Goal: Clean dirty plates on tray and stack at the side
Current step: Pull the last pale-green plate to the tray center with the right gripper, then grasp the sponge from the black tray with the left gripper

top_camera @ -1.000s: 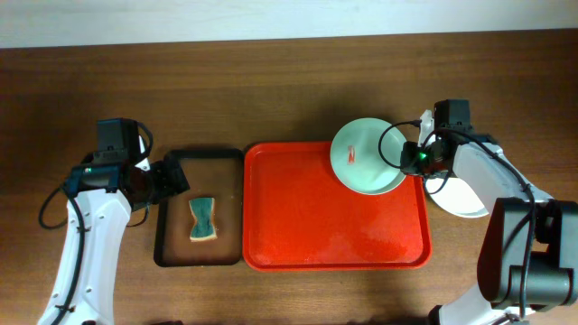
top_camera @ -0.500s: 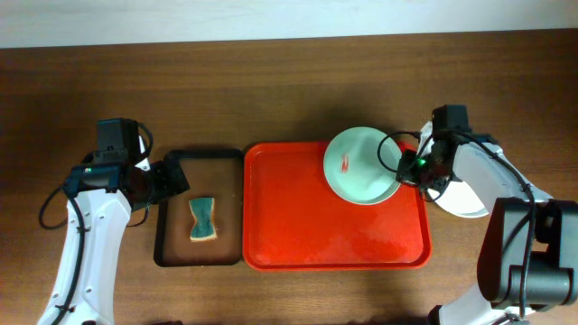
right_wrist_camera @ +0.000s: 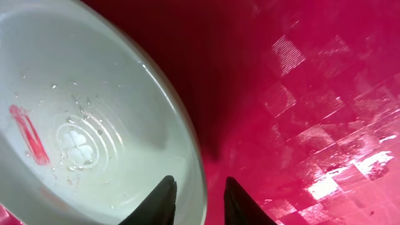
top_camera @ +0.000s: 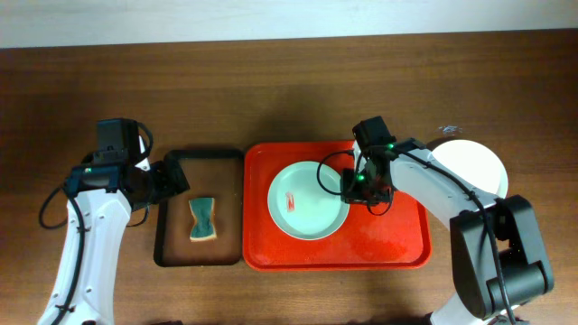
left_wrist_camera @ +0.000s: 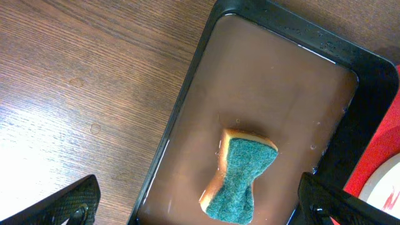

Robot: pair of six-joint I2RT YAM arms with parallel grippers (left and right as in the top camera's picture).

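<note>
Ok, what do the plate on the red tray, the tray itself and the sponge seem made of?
The plate looks like glazed ceramic or melamine: pale mint, smooth, glossy, water beading on it. The red tray seems moulded plastic, with bright wet reflections. The sponge is yellow foam under a rough green scouring layer.

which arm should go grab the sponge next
Left. The left arm's fingers hang open close to the sponge in the brown tray, while the right arm's fingers are pinching the rim of the smeared plate on the red tray, so it is busy.
</note>
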